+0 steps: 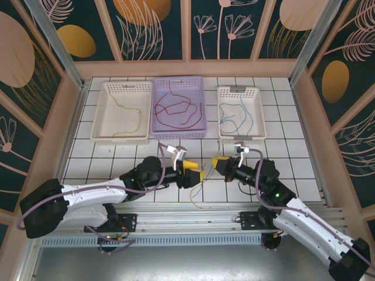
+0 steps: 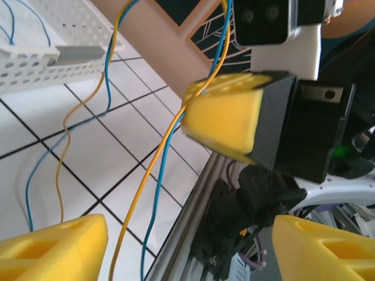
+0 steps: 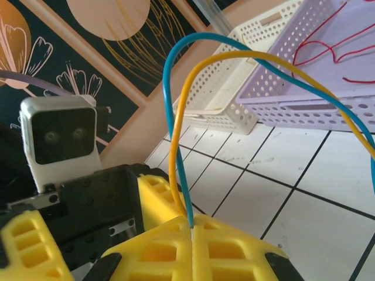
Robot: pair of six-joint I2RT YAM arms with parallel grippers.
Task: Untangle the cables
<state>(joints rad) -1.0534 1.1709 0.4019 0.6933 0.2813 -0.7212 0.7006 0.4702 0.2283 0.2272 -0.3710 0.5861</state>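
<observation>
Most of the sorting looked done to me: a yellow cable (image 1: pixel 130 120) lay in the left white basket (image 1: pixel 98 117), a red cable (image 1: pixel 176 109) in the purple basket (image 1: pixel 156 111), and a blue cable (image 1: pixel 235 117) in the right white basket (image 1: pixel 261 111). What was left was one pair, a yellow strand (image 3: pixel 176 134) and a blue strand (image 3: pixel 166 82), running side by side and not yet parted. My right gripper (image 3: pixel 192 229) was clenched on both of them, while my left gripper (image 2: pixel 190 234) stood released, its fingers wide with the pair passing between them. A loose tail trailed onto the tabletop (image 1: pixel 105 164) near the front edge. The two grippers sat close together, so I judged there was little room to draw the strands apart.
</observation>
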